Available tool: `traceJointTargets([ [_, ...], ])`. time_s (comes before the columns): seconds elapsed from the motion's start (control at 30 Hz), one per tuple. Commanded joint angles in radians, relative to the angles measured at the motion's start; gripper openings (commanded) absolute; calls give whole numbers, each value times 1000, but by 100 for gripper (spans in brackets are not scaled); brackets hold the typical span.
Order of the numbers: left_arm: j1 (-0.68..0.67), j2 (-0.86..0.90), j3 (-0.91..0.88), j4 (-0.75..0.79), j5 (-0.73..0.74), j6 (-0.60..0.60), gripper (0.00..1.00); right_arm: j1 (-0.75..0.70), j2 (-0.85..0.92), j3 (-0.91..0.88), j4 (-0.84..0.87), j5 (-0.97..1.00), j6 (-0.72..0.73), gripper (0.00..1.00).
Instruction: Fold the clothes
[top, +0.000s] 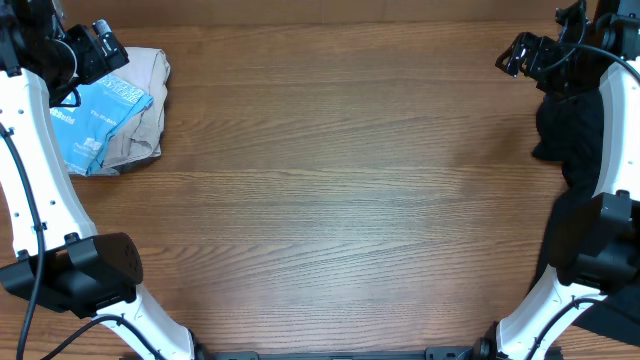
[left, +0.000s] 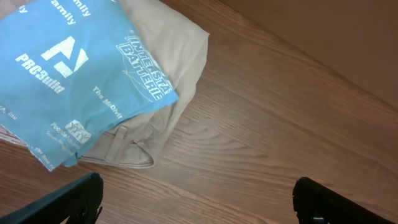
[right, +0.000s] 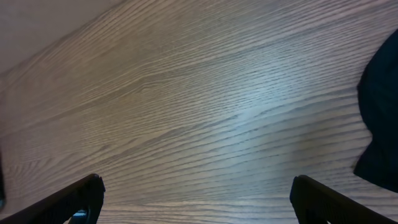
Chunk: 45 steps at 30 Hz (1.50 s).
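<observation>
The clothes, a folded light blue T-shirt (top: 95, 125) with white prints, lie at the table's far left on top of a folded beige garment (top: 140, 110). In the left wrist view the T-shirt (left: 68, 68) fills the upper left, with the beige garment (left: 168, 68) under it. My left gripper (top: 100, 45) hovers at the pile's far edge; its fingers (left: 68, 202) stand wide apart over bare wood, so it is open and holds nothing. My right gripper (top: 520, 52) is at the far right, open (right: 198, 199) over bare table.
A dark black cloth (top: 572, 130) lies at the right edge beside the right arm, and its edge (right: 379, 118) shows in the right wrist view. The wooden table (top: 340, 200) stretches between the two piles.
</observation>
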Motion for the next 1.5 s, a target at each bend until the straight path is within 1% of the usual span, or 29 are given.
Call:
traceJointTargets([
  [0.0, 2, -8, 1, 1, -6, 31, 100, -3, -6, 9, 2, 6, 5, 100],
  [0.27, 2, -8, 0, 1, -6, 31, 100, -2, -17, 9, 2, 6, 5, 100],
  [0.43, 2, -8, 0, 1, -6, 31, 100, 12, -117, 9, 2, 6, 5, 100],
  [0.57, 2, -8, 1, 1, -6, 31, 100, 36, -255, 9, 2, 6, 5, 100],
  [0.8, 2, -8, 0, 1, -6, 31, 100, 103, -562, 9, 2, 6, 5, 100],
  [0.9, 2, -8, 0, 1, -6, 31, 100, 177, -693, 9, 1, 6, 5, 100],
  [1.0, 2, -8, 1, 1, -6, 31, 100, 290, -818, 9, 1, 6, 4, 100],
  [1.07, 2, -8, 0, 1, -6, 31, 100, 366, -896, 8, 7, 45, -12, 100],
  [1.13, 2, -8, 0, 1, -6, 31, 100, 408, -972, -3, 12, 63, -14, 100],
  [1.23, 2, -8, 1, 1, -6, 31, 100, 428, -1102, -78, 12, 62, -14, 100],
  [1.3, 2, -8, 0, 1, -6, 31, 100, 427, -1194, -165, 13, 74, -14, 100],
  [1.37, 2, -8, 0, 1, -6, 31, 100, 427, -1303, -292, 25, 103, -14, 100],
  [1.4, 2, -8, 1, 1, -6, 31, 100, 427, -1323, -320, 29, 109, -14, 100],
  [1.47, 2, -8, 0, 1, -6, 31, 100, 427, -1418, -452, 51, 135, -14, 100],
])
